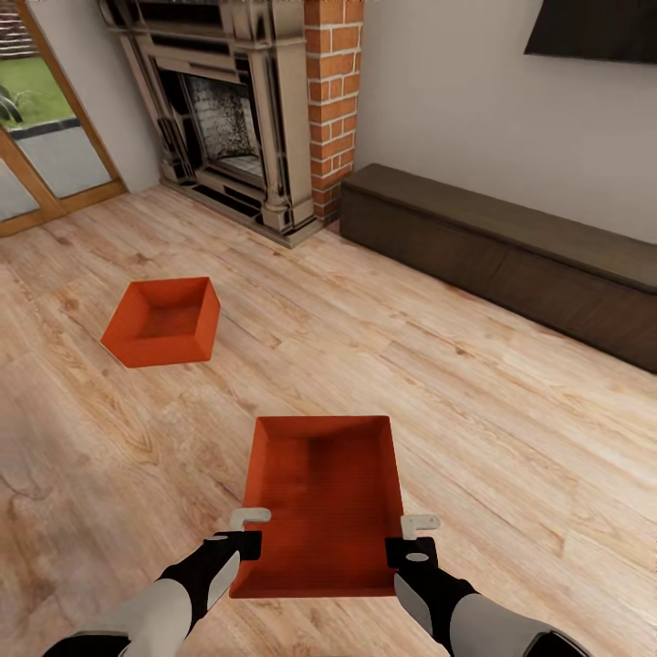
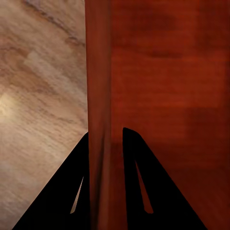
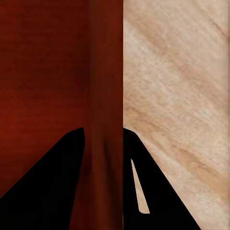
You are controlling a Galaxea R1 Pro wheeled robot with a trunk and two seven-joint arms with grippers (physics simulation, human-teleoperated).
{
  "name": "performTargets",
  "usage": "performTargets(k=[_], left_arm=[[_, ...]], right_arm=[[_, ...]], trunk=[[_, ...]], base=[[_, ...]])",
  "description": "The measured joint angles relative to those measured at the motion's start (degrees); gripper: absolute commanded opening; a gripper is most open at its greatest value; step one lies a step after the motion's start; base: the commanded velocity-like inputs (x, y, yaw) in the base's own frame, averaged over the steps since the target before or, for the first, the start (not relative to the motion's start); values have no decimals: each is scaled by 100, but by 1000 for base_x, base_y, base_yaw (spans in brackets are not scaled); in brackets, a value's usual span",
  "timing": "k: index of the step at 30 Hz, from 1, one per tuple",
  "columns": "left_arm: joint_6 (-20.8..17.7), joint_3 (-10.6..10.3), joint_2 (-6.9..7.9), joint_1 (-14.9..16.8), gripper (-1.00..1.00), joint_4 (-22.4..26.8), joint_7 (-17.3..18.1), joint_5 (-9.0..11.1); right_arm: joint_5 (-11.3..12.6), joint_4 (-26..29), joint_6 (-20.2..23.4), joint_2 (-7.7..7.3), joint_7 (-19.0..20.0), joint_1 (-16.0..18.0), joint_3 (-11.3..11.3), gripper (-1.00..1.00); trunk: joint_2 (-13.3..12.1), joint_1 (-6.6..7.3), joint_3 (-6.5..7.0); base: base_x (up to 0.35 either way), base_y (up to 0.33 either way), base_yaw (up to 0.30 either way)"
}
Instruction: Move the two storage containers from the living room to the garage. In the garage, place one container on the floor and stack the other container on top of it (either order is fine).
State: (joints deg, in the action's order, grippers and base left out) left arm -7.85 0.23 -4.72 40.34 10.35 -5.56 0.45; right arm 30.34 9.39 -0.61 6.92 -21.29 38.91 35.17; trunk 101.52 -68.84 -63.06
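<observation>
Nearest to us, we held one storage container (image 1: 328,502) between both arms, a long wall on each side. Our left gripper (image 1: 248,529) was clamped on the left wall; in the left wrist view its fingers (image 2: 62,191) straddled that wall (image 2: 98,120), one inside the bin and one outside. Our right gripper (image 1: 415,538) pinched the opposite wall (image 3: 105,120) the same way. We judged that gripping both sides kept the open bin level and balanced for carrying.

Beneath it ran the wood-plank floor (image 1: 511,438) of the living room, so the garage trip had not yet begun. Farther off to the left, the second container (image 1: 164,321) sat on the planks, well apart from us, waiting its turn. Beyond stood the brick fireplace (image 1: 246,119), a dark low cabinet (image 1: 511,255) along the wall, and the glass doors (image 1: 46,146).
</observation>
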Motion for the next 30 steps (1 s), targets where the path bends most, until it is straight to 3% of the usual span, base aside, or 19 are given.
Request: performTargets(k=[30], left_arm=[[9, 2, -1, -1, -100, -3, -1, 1]], right_arm=[[-11, 2, -1, 0, -1, 0, -5, -100]], trunk=[[-1203, 659, 539]], base=[[0, 0, 0]])
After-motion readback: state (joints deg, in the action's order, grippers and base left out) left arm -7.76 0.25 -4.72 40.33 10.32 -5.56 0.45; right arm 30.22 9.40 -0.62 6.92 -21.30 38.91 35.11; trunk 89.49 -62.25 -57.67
